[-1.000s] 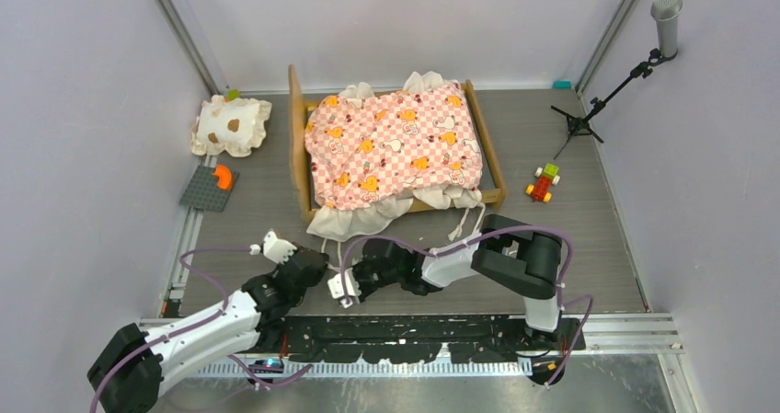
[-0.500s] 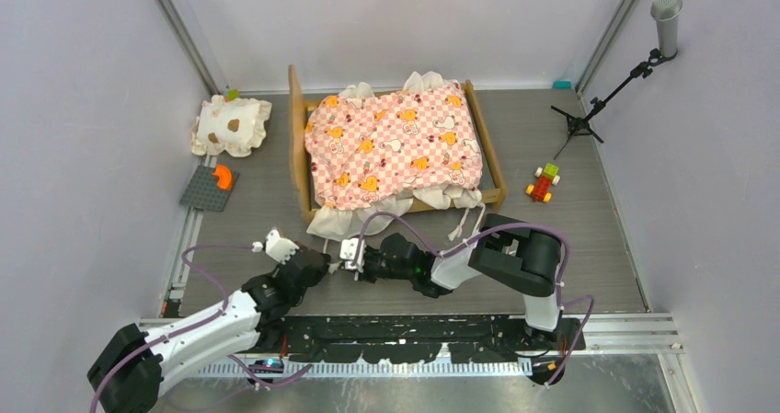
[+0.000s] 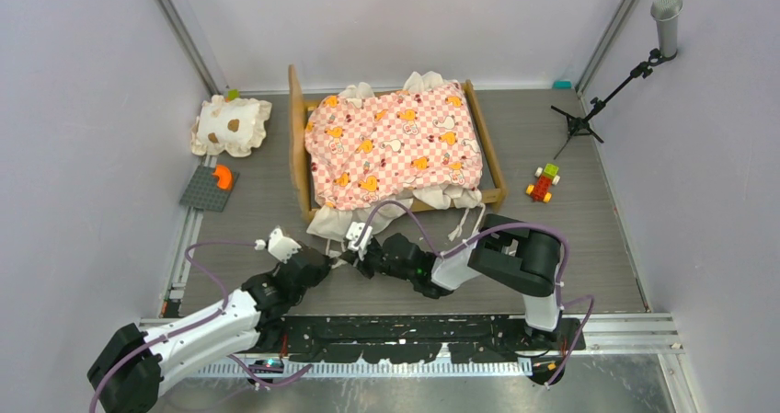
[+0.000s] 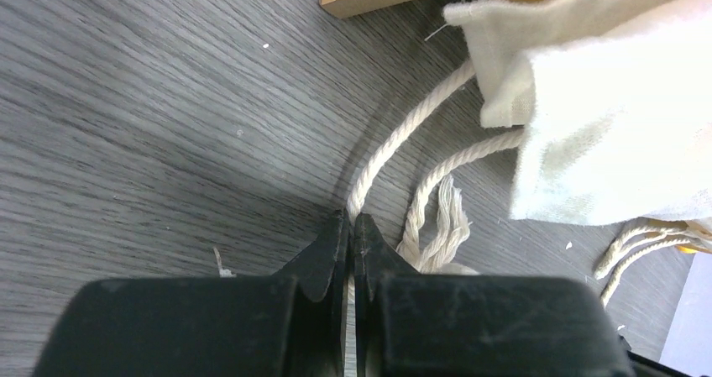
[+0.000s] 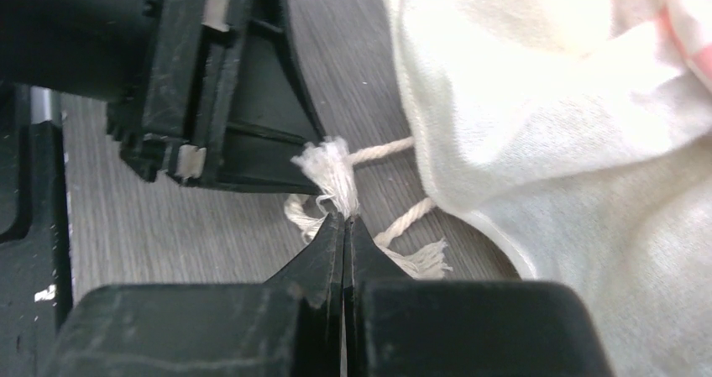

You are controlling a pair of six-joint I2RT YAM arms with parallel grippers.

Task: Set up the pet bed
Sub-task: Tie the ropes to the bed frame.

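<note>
While both arms meet near the middle of the table's (image 3: pixel 570 247) near edge, the pet bed (image 3: pixel 395 142) sits at the middle of the far edge. Its headboard (image 3: pixel 295 137) faces the left edge. A pink checked mattress (image 3: pixel 414 119) lies in the wood frame. Its cream ruffle (image 3: pixel 359 215) spills over the frame's near side onto the table, and thin cotton cords trail from it.

The left gripper (image 4: pixel 353 223) has its jaws pressed together on a cord (image 4: pixel 395 146) that runs in between the tips. The right gripper (image 5: pixel 344 222) is also clamped, pinching the frayed end (image 5: pixel 330 167) of a cord. Whether this is the same cord cannot be told. The two grippers sit just beside each other, close to the ruffle.

The mattress looks soft, light and limp, so it will likely drape and bunch rather than hold a shape. A pull on a cord would probably drag the fabric, not the frame. The cords are slack and fraying, so a tuft could slip from a pinch, and a hold just behind the tuft seems safer. The frame looks stiff but light enough to slide, and is best taken by a side rail or the headboard.

A spotted pillow (image 3: pixel 232 125) lies near the far left corner, apart from the bed.
</note>
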